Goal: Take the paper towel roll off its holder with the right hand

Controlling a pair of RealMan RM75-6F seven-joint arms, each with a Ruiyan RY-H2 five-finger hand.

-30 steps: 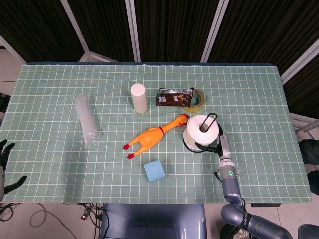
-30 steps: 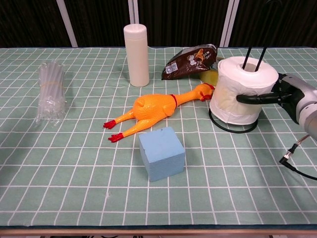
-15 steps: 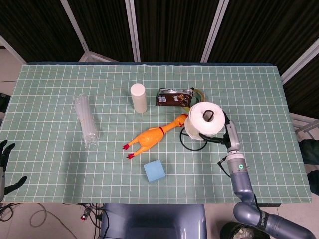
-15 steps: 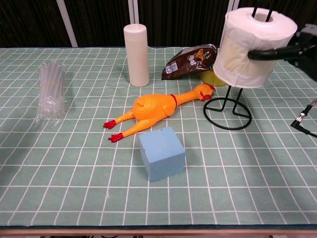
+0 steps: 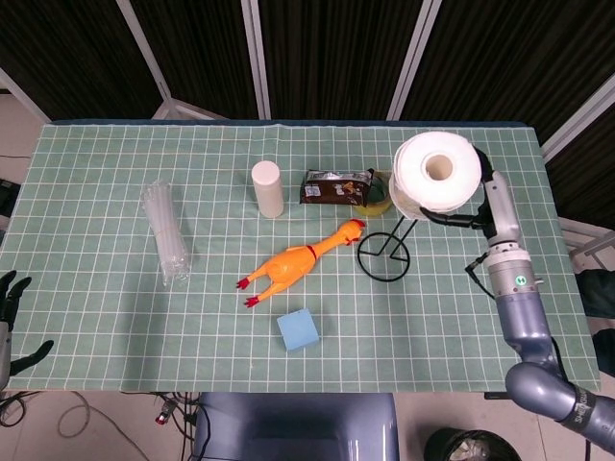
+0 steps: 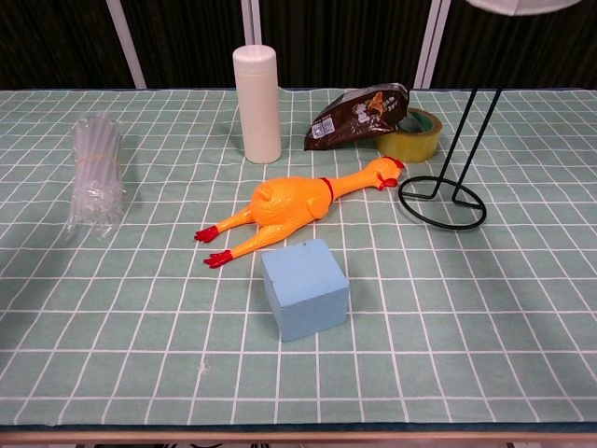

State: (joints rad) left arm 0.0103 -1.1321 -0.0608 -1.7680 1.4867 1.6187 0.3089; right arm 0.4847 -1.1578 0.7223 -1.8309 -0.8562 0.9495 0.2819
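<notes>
left hand (image 5: 12,298): at the far left edge of the head view, raised higher than the surface (image 5: 115,327), dark fingers apart and grasping nothing
plastic straws (image 5: 165,233): a clear bundled pack lying on its side at the left of the green checked cloth, well apart from the rest
white bottle (image 5: 268,188): upright near the middle back
rubber chicken (image 5: 293,262): lying flat, head pointing right toward the holder's base, feet toward the left
blue block (image 5: 299,329): in front of the chicken, just beside its feet, not touching in the chest view
snack bag (image 5: 334,186): dark brown, lying right of the bottle, resting against the tape
tape roll (image 6: 410,133): yellowish, flat on the cloth behind the holder
holder (image 6: 446,191): black wire stand, ring base on the cloth just right of the chicken's head, two thin rods leaning up and to the right; whether their tips are out of the roll's core cannot be told
paper towel roll (image 5: 438,173): lifted high above the surface, hollow core facing the head camera; only its lower edge shows at the top of the chest view
right hand (image 5: 470,213): grasping the roll from its right side, dark fingers wrapped around the roll's lower edge
right arm (image 5: 514,288): forearm raised, reaching up from the lower right corner, wrist just right of the roll
</notes>
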